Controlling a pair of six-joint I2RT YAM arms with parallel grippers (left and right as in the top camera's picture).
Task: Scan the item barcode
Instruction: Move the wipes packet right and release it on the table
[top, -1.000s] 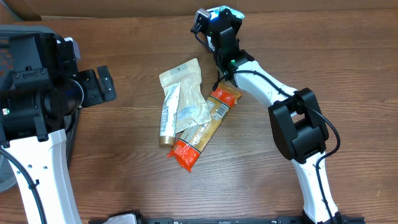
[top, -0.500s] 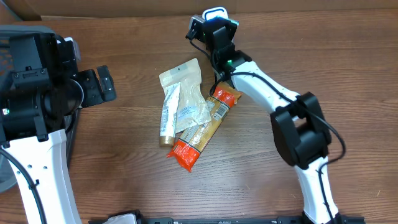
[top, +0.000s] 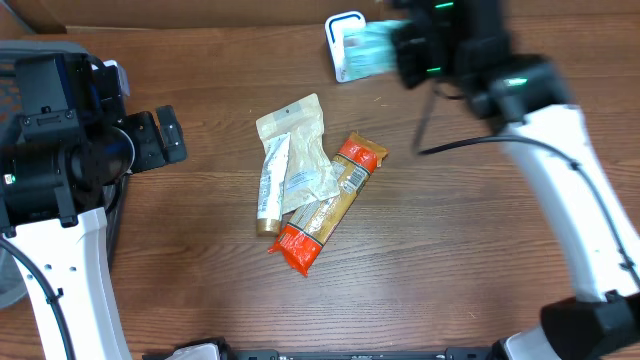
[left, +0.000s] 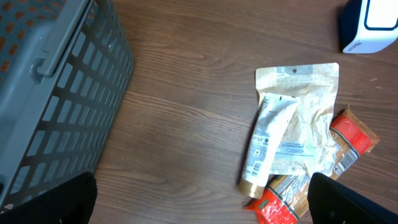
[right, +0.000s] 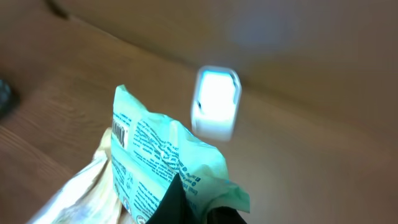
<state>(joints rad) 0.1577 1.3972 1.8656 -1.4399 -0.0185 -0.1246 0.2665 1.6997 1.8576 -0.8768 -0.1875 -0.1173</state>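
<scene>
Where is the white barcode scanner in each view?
Overhead: scanner at top centre, partly covered by the blurred green packet.
Left wrist: scanner in top right corner, cut off.
Right wrist: scanner at centre, blurred, above the packet.
Shared landmark: the wooden table.

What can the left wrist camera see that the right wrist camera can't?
Only the left wrist camera sees the grey basket and most of the pile of things: a beige pouch, a white tube lying on it, and an orange wrapper poking out beside them.
Only the right wrist camera sees the green packet pinched in the right gripper, with its barcode showing.
Both see the white scanner and the brown wooden table.
</scene>
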